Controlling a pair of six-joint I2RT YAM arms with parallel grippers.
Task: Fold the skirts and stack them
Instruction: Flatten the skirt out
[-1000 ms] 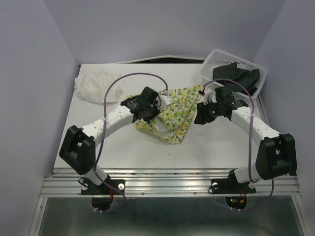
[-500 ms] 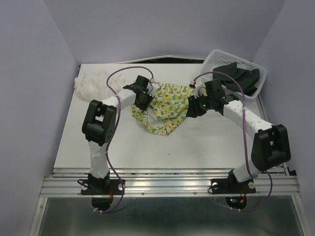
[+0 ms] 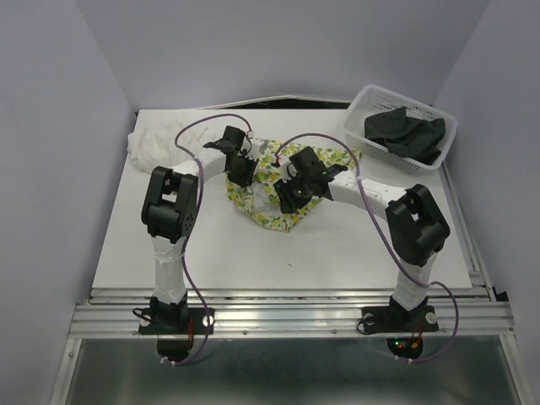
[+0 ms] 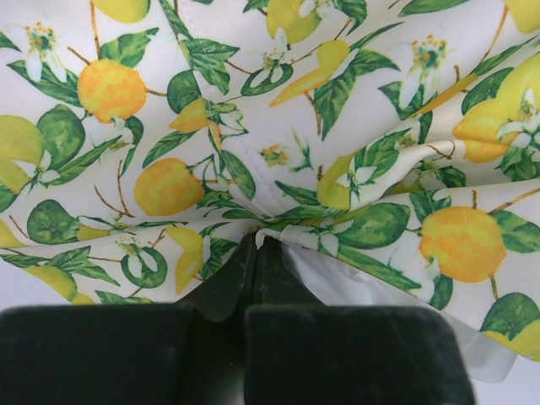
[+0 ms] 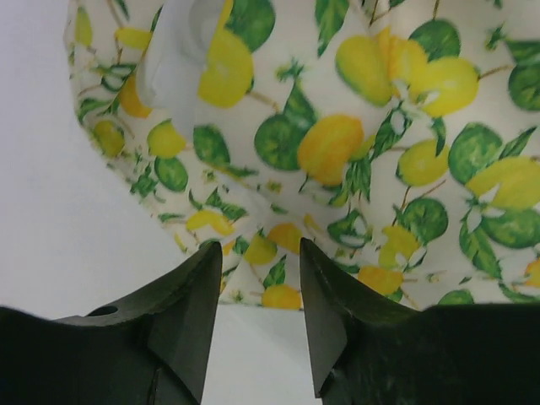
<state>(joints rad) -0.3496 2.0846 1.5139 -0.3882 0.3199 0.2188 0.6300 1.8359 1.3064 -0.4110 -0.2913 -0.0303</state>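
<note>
Lemon skirt (image 3: pixel 268 216), pinched at one fold
Left gripper (image 4: pixel 255 249) clamps the fold; right gripper (image 5: pixel 258 283) hangs over the cloth, jaws part open, empty.

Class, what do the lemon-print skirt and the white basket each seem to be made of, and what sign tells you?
Lemon-print skirt: thin woven cloth with a matte finish, perhaps cotton; it gathers into soft creases.
Basket: rigid white plastic by its look, with a smooth finish; its walls are a moulded open mesh that holds its shape.
</note>
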